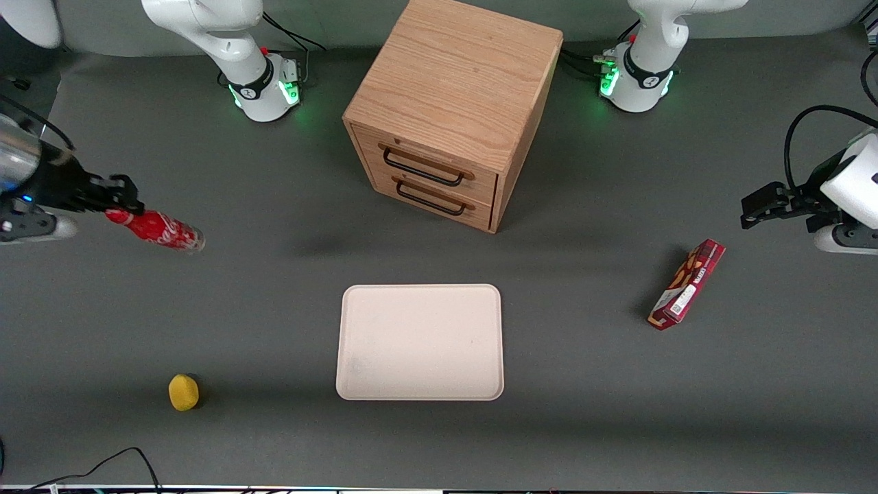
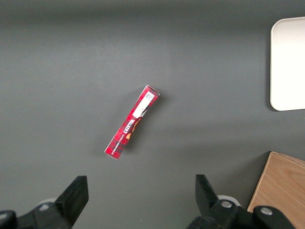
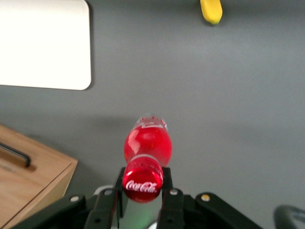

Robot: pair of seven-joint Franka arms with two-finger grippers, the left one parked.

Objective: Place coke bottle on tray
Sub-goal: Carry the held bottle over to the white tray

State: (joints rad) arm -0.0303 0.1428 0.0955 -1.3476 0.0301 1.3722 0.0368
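Note:
The coke bottle [image 1: 156, 228] is a small red bottle with white lettering and a clear base. My right gripper [image 1: 125, 203] is shut on its cap end and holds it above the table, at the working arm's end. In the right wrist view the bottle [image 3: 147, 145] is held roughly level, with the red cap between the fingers and the clear base pointing out ahead of the gripper. The tray [image 1: 420, 342] is pale pinkish-beige and lies flat near the table's middle, nearer the front camera than the cabinet; its corner shows in the right wrist view [image 3: 43, 43]. Nothing lies on it.
A wooden drawer cabinet [image 1: 449, 110] with two shut drawers stands farther from the front camera than the tray. A yellow lemon [image 1: 184, 392] lies near the front edge at the working arm's end. A red snack box [image 1: 686, 284] lies toward the parked arm's end.

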